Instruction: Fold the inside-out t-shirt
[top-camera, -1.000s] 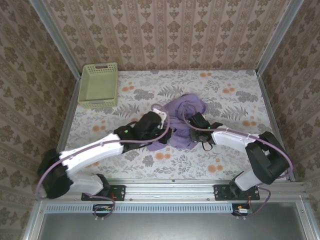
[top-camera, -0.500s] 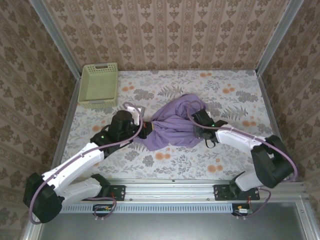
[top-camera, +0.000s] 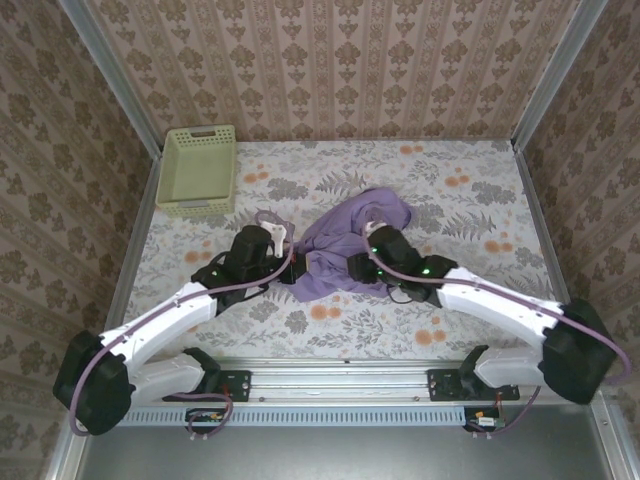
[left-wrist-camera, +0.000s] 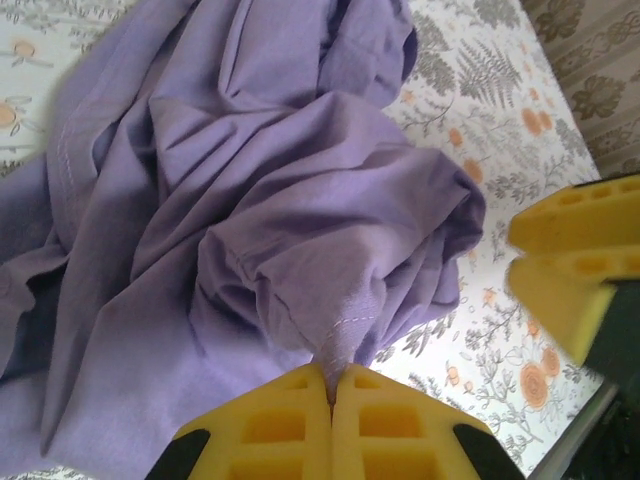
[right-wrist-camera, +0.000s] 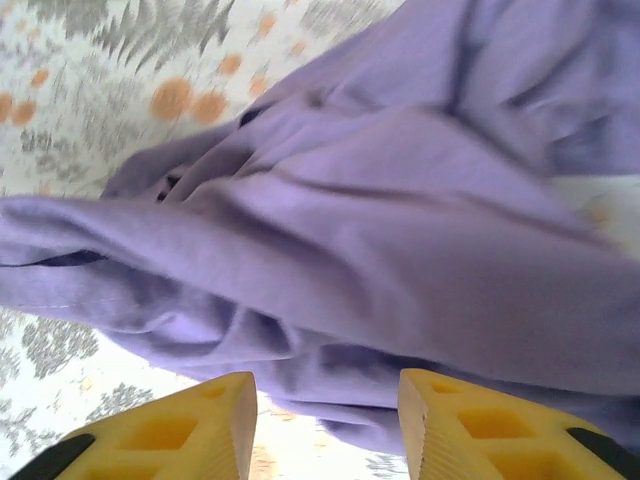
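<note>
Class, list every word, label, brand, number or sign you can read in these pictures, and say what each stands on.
No readable text anywhere.
The t-shirt shows only plain lavender cloth and stitching.
The green basket, the floral table and the patterned walls carry ornament only, no lettering.

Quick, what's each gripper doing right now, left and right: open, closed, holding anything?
Left gripper: closed, pinching a fold of the purple t-shirt.
Right gripper: open, holding nothing; the shirt lies just past its fingertips.
</note>
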